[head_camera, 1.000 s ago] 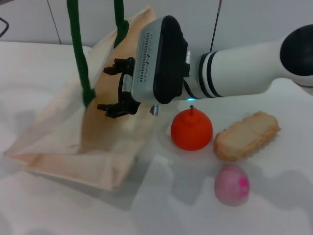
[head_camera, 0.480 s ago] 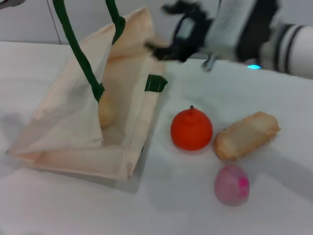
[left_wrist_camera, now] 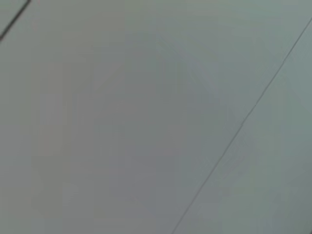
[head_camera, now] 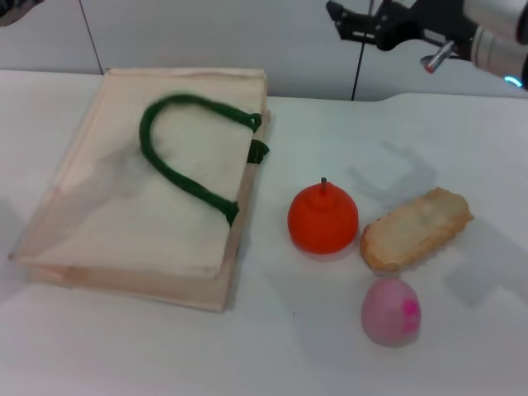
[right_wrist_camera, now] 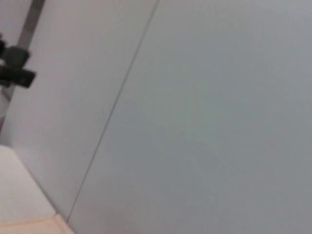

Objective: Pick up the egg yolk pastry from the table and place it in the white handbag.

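The white handbag (head_camera: 107,190) lies flat on the table at the left, with its dark green handles (head_camera: 177,157) resting on top. The egg yolk pastry is hidden; it shows nowhere on the table. My right gripper (head_camera: 355,23) is raised at the top right, behind and above the fruit, with its black fingers apart and nothing between them. A sliver of my left gripper (head_camera: 12,8) shows at the top left corner. Both wrist views show mostly a grey wall.
An orange fruit (head_camera: 322,219) stands right of the bag. A long toasted bread slice (head_camera: 415,228) lies right of it. A pink egg-shaped ball (head_camera: 391,310) sits in front of the bread. A white wall stands behind the table.
My right gripper pulled out of the bag's mouth and rose to the back right. The bag, held open by its handles before, dropped flat, and the pale bun seen inside is now covered.
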Action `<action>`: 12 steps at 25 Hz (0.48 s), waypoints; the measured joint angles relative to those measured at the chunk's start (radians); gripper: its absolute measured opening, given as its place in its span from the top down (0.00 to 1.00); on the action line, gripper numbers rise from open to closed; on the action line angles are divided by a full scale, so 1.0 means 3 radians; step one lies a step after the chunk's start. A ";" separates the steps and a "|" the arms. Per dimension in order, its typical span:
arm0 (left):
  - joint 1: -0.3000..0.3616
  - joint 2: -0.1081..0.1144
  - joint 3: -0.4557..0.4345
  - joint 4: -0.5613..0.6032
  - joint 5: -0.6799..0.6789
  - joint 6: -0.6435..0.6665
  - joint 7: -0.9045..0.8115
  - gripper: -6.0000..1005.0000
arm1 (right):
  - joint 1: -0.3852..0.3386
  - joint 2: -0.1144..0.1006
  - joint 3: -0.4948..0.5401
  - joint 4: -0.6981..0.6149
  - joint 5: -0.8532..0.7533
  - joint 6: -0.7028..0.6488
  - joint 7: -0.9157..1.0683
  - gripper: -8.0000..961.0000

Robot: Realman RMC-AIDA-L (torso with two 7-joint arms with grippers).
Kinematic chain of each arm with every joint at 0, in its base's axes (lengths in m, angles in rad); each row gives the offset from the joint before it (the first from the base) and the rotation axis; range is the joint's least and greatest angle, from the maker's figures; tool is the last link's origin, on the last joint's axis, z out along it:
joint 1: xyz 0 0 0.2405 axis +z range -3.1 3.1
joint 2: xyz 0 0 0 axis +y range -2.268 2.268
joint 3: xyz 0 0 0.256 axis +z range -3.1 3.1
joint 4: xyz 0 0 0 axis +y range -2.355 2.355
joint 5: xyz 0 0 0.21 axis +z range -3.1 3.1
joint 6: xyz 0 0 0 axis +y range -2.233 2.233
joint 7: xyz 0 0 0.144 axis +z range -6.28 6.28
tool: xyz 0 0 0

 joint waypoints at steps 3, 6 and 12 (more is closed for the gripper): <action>0.0051 -0.0033 -0.0013 0.0000 -0.0074 -0.0047 0.0091 0.73 | -0.0068 -0.0001 0.0079 -0.0005 0.0160 -0.0002 -0.0051 0.08; 0.0097 -0.0102 -0.0007 0.0000 -0.0200 -0.0101 0.0312 0.59 | -0.0153 0.0002 0.0151 -0.0006 0.0398 -0.0002 -0.0230 0.08; 0.0151 -0.0328 -0.0018 0.0019 -0.0439 -0.0388 0.0980 0.31 | -0.0331 0.0003 0.0319 0.0193 0.1410 0.0037 -0.1020 0.08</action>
